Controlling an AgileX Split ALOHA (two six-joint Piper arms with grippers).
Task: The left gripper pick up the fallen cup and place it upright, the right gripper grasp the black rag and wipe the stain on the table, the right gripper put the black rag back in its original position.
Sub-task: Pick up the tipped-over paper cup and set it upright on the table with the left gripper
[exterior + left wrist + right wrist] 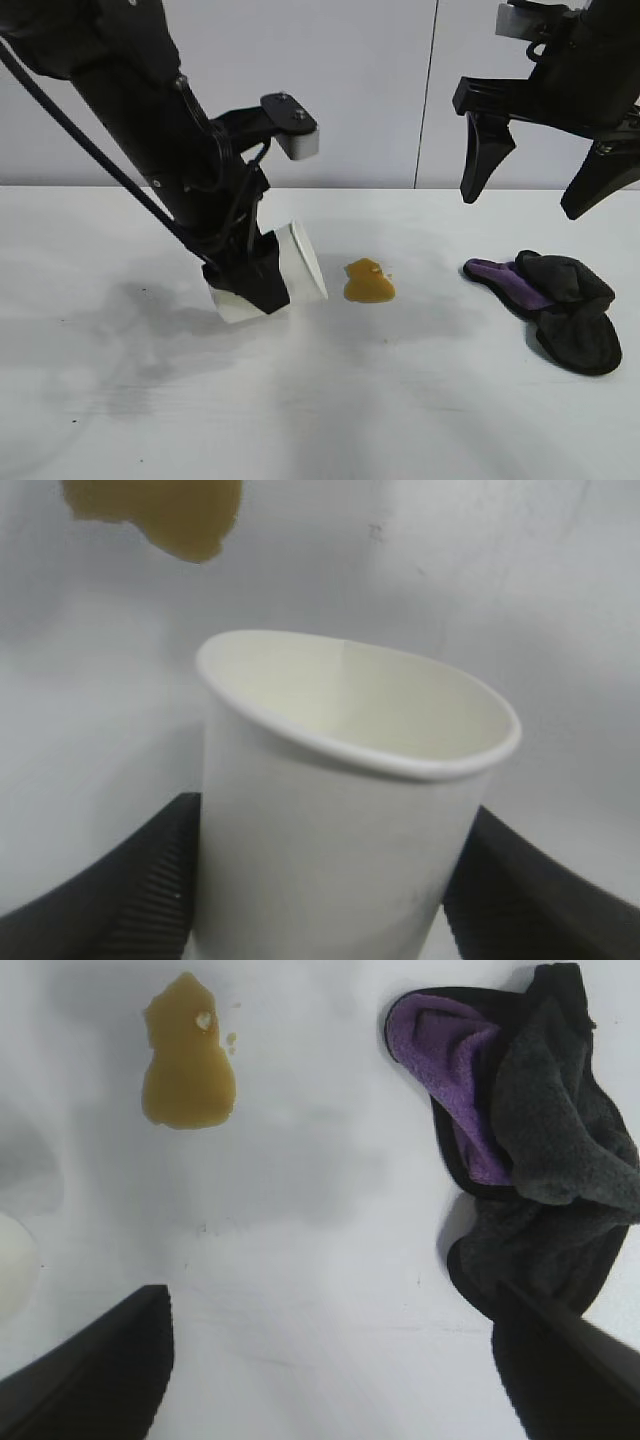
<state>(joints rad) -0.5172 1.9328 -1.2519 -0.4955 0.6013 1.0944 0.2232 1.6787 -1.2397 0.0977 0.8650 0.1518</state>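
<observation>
The white paper cup point(290, 268) is tilted, mouth toward the right, held just above the white table point(120, 400). My left gripper point(255, 285) is shut on the cup's lower body; in the left wrist view the cup point(340, 810) sits between both black fingers point(130, 890). The yellowish-brown stain point(368, 282) lies right of the cup and shows in the right wrist view point(187, 1055) too. The black rag point(560, 305) with its purple patch lies at the right. My right gripper point(540, 195) hangs open high above the rag point(540, 1150), empty.
A grey wall with a vertical seam point(428, 90) stands behind the table. The cup's edge shows at the side of the right wrist view point(12, 1260).
</observation>
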